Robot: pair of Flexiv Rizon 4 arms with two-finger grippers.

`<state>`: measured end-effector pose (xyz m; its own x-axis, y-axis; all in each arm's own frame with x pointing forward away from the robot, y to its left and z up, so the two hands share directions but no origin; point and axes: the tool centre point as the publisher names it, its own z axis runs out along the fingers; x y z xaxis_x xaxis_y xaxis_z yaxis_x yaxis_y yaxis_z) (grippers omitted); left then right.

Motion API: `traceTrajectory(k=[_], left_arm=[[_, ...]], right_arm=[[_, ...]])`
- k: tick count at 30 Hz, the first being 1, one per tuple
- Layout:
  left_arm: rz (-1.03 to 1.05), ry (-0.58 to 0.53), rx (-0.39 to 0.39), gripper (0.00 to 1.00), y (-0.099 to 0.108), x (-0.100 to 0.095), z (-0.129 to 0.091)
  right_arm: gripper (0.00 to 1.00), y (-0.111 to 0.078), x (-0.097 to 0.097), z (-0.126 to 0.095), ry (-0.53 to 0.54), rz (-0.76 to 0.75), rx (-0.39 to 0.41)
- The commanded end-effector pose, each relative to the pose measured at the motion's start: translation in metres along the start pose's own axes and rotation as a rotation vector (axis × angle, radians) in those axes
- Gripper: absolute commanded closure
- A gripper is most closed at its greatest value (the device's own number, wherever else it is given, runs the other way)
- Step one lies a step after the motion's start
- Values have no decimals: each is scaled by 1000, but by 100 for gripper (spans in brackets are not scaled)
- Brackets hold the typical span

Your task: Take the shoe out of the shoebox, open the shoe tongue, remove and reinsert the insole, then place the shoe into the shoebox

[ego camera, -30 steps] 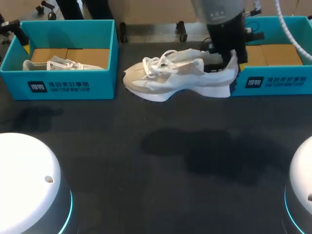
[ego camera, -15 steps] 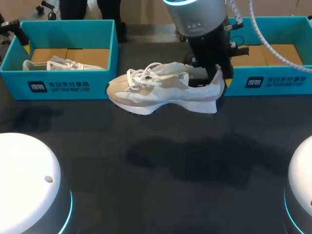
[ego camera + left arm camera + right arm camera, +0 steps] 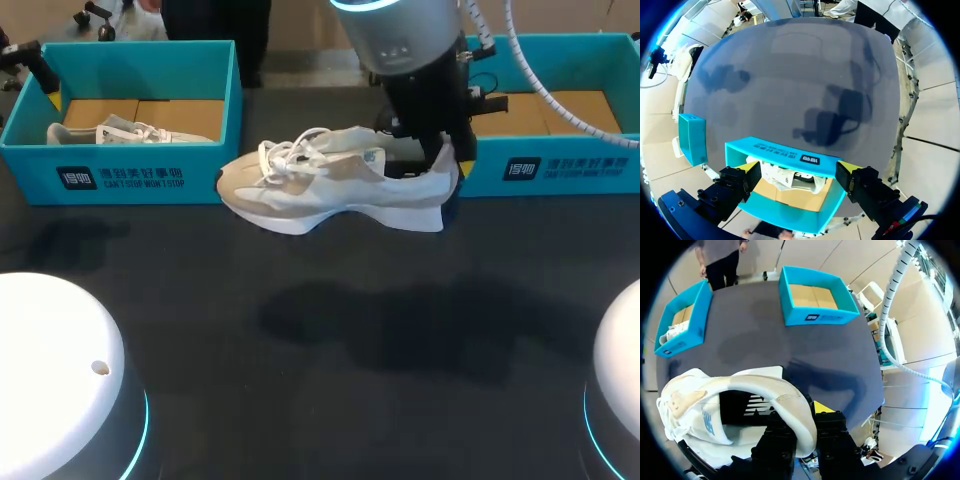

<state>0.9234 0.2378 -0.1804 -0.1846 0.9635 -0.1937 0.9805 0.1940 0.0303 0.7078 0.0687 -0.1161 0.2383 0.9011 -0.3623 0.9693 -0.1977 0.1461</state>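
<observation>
Head view, upper middle: the white-and-beige lace-up sneaker [image 3: 330, 185] hangs outside the teal cardboard shoebox [image 3: 560, 168] at upper right, heel collar pinched by the right gripper [image 3: 447, 160], so only removal looks done, with tongue, insole and return left; the left gripper [image 3: 797, 169] is spread, holding nothing.

Right gripper [image 3: 801, 415]: in the right wrist view the tips are mostly covered by the heel collar of the shoe [image 3: 330, 185], with only a sliver of yellow seen. In the head view they're only partly hidden behind the heel. The shoe's toe is hidden behind the laces in that wrist view. The right box [image 3: 560, 165] is clipped by the head view's right edge, and its left end is masked by the arm and heel. The second shoe [image 3: 125, 132] is half hidden by the near wall of the left box [image 3: 140, 175].
</observation>
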Motion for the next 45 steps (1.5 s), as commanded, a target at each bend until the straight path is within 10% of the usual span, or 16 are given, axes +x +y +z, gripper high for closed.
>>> traceTrajectory(k=[1, 26, 45], left_arm=[[0, 2, -5, 0, -2, 0, 0], [0, 2, -5, 0, -2, 0, 0], [0, 2, -5, 0, -2, 0, 0]], right_arm=[[100, 0, 0, -1, 2, 1, 1], [100, -46, -1, 73, -10, 36, 16], [100, -67, 42, 138, -106, -14, 32]])
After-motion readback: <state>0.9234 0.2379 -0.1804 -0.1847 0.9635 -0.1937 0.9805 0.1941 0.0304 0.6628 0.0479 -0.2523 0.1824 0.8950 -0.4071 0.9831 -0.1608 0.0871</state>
